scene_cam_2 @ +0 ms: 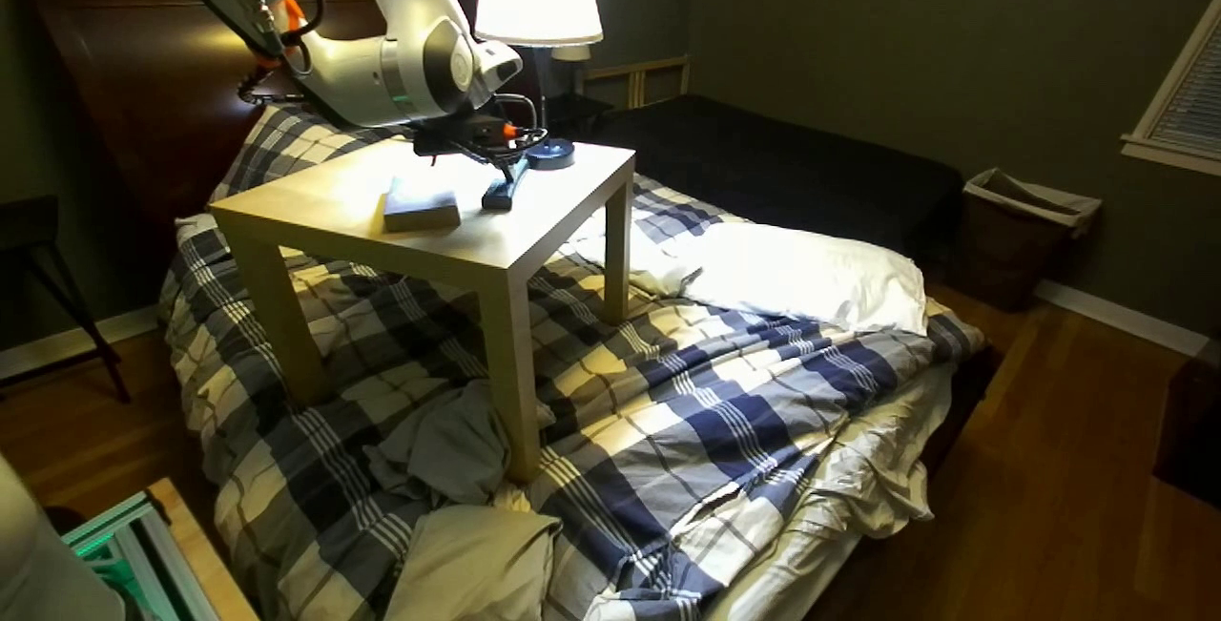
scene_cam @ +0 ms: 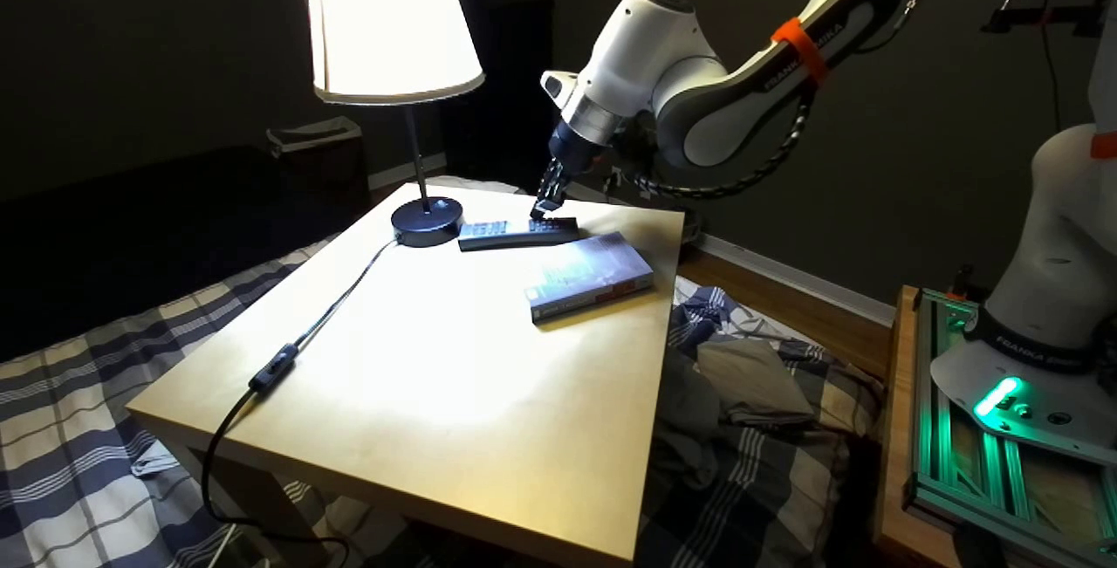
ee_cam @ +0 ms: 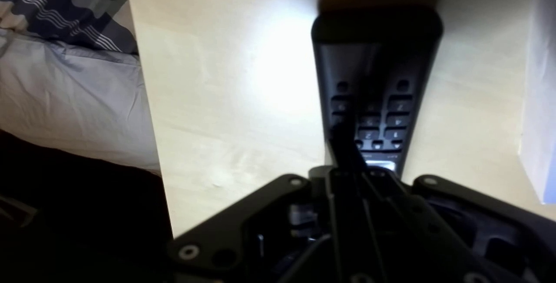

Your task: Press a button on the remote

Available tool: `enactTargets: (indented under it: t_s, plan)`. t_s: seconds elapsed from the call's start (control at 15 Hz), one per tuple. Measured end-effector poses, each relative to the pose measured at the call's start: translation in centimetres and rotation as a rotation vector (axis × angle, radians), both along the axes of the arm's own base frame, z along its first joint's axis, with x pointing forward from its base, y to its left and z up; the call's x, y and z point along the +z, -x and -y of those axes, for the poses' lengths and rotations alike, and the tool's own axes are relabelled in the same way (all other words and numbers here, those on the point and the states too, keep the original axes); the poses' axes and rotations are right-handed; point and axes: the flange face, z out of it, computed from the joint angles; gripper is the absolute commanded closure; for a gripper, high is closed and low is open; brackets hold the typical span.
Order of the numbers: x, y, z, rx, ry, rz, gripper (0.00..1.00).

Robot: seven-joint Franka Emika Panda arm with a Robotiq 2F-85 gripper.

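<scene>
The remote (scene_cam: 515,239) is a slim, dark bar lying flat on the table between the lamp and a blue-grey slab. It also shows in an exterior view (scene_cam_2: 497,197) and in the wrist view (ee_cam: 397,122), where its number keys face up and a pale patch shows below them. My gripper (scene_cam: 539,210) points down with its tips over the remote's keypad. It also shows in the wrist view (ee_cam: 352,165), fingers together and nothing visible between them. The tips and a dark shape hide some keys. I cannot tell whether they touch a key.
The wider blue-grey slab (scene_cam: 593,276) lies beside the remote, also seen in the wrist view (ee_cam: 538,135). The lamp base (scene_cam: 427,221) stands close to the remote's other end, its shade (scene_cam: 393,23) above. The lamp cord switch (scene_cam: 275,367) lies on the table (scene_cam: 489,455).
</scene>
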Motion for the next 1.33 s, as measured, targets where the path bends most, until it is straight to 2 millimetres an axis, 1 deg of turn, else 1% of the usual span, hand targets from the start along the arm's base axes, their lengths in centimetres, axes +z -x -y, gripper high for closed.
enactTargets:
  t_s: [1.33]
  plan:
    - [0.33,0.17,-0.73,-0.015,-0.006,0.02,1.0]
